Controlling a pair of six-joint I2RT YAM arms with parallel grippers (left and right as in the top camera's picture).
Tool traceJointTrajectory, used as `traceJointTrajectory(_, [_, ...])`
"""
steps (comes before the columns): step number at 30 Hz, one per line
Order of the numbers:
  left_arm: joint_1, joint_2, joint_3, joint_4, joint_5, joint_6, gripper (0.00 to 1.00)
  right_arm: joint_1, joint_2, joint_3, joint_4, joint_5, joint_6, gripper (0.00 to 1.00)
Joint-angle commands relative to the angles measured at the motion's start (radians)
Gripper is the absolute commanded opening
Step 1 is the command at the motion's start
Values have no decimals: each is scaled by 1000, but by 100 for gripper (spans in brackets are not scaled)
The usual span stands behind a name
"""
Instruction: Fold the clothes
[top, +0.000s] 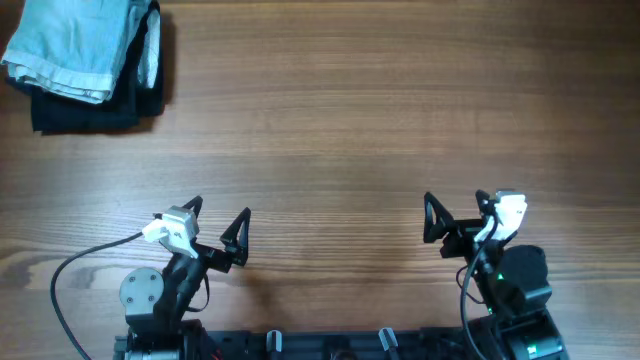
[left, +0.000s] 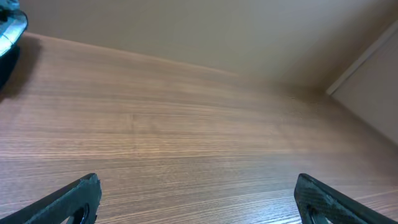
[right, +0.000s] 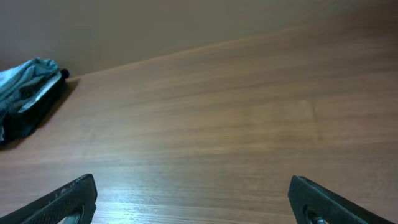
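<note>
The light blue denim shorts (top: 72, 42) lie folded at the table's far left corner, on top of a black folded garment (top: 90, 105). The right wrist view shows the shorts (right: 28, 73) on the black garment (right: 28, 115) far off at its left edge. My left gripper (top: 218, 212) is open and empty near the front edge, over bare wood; its fingers show wide apart in the left wrist view (left: 199, 199). My right gripper (top: 455, 205) is open and empty at the front right, also over bare wood in its own view (right: 193, 199).
The wooden table (top: 360, 130) stretches between the arms and the pile. A dark and pale thing (left: 9, 31) sits at the top left edge of the left wrist view; I cannot tell what it is. A wall stands behind the table's far edge (left: 249, 37).
</note>
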Motion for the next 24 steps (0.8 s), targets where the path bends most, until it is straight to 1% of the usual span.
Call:
traceJointTrajectory(1, [-7, -10, -8, 3, -2, -5, 100, 2, -63, -60, 6, 14, 35, 100])
traceJointTrajectory(4, [-7, -10, -8, 3, -2, -5, 100, 2, -104, -114, 15, 14, 57, 100])
traceJointTrajectory(13, [-7, -10, -8, 3, -2, -5, 100, 2, -203, -117, 24, 18, 56, 100])
traceJointTrajectory(24, [-7, -10, -8, 3, -2, -5, 100, 2, -204, -117, 23, 18, 56, 100])
